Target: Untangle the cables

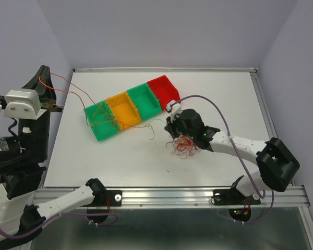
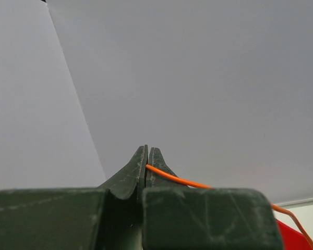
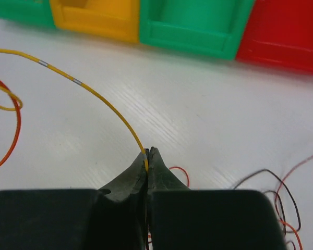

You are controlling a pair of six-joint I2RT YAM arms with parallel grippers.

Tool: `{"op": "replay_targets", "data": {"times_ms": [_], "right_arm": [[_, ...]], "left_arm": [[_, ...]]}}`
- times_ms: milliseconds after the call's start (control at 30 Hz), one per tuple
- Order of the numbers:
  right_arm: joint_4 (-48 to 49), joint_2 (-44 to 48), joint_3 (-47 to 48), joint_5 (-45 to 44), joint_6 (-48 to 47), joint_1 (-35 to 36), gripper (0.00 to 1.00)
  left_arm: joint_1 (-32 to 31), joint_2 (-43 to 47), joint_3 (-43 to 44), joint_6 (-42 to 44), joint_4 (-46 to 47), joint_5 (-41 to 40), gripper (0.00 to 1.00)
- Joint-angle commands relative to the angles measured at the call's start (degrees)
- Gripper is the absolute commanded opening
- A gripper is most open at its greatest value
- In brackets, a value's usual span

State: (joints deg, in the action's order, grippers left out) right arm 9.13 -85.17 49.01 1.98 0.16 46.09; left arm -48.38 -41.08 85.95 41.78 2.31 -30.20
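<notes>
The cables are hair-thin wires. A red, orange and dark tangle lies on the white table, just below my right gripper. In the right wrist view that gripper is shut on a yellow wire, which arcs away to the left. My left gripper is raised at the far left, off the table's edge. It is shut on an orange wire. This strand runs down toward the nearest green bin, which has wires in it.
Four bins stand in a diagonal row: green, orange, green, red. They fill the top of the right wrist view, the red one at right. Loose red loops and dark strands lie beside my right fingers.
</notes>
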Motion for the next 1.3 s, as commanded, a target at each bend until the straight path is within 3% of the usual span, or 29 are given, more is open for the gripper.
{"op": "replay_targets", "data": {"times_ms": [0, 200, 367, 433, 467, 500, 533, 567, 600, 700, 900, 1000, 1133, 1267], "right_arm": [[5.63, 6.49, -8.30, -7.98, 22.01, -12.36, 0.01], [9.59, 18.87, -24.82, -12.70, 35.25, -28.39, 0.01], [9.68, 22.06, -27.13, -14.28, 38.68, -31.67, 0.00], [10.56, 20.23, -26.43, -10.78, 36.84, -31.67, 0.01], [10.74, 19.69, -24.77, -8.85, 34.14, -31.67, 0.06], [11.78, 18.99, -24.23, -2.57, 31.94, -31.67, 0.59], [13.01, 18.98, -23.01, 0.02, 29.22, -31.58, 0.82], [13.55, 19.59, -22.74, 1.44, 28.06, -31.41, 0.95], [14.07, 20.38, -22.21, 3.28, 26.83, -30.89, 1.00], [13.99, 23.90, -19.49, 5.48, 23.57, -30.09, 1.00], [15.65, 24.88, -12.90, 19.08, 19.62, -27.37, 1.00], [21.35, 23.21, -10.52, 25.77, 18.38, -25.62, 1.00], [37.41, 19.26, -11.13, 36.40, 20.13, -22.63, 1.00], [38.86, 14.34, -4.92, 40.82, 18.30, -18.14, 1.00]], "left_arm": [[-0.05, 0.74, 0.97, 1.90, 4.54, -5.03, 0.00], [-0.05, 2.93, 1.49, 3.40, 5.96, -6.63, 0.00], [-0.05, 3.02, 2.64, 3.14, 5.25, -6.46, 0.00], [-0.05, 3.37, 2.12, 1.65, 3.86, -3.04, 0.00], [-0.05, 3.29, 1.68, 0.94, 3.67, -2.07, 0.00], [-0.05, 2.68, 1.59, 0.41, 2.54, -0.32, 0.00], [-0.05, 2.15, 1.67, -0.64, 1.83, 0.74, 0.00], [-0.05, 1.62, 1.76, -0.99, 1.48, 1.36, 0.00], [-0.05, 0.57, 1.68, -1.09, 1.04, 1.98, 0.00], [-0.05, -0.75, 0.89, -1.35, 1.12, 2.16, 0.00], [-0.05, -1.28, -1.31, -3.19, 1.82, 4.26, 0.00], [-0.05, -2.16, -1.75, -4.33, 0.86, 5.49, 0.00], [-0.05, -4.62, -2.80, -7.40, -0.37, 9.26, 0.00], [-0.05, -5.85, -6.05, -10.57, 0.86, 14.01, 0.00]]}}
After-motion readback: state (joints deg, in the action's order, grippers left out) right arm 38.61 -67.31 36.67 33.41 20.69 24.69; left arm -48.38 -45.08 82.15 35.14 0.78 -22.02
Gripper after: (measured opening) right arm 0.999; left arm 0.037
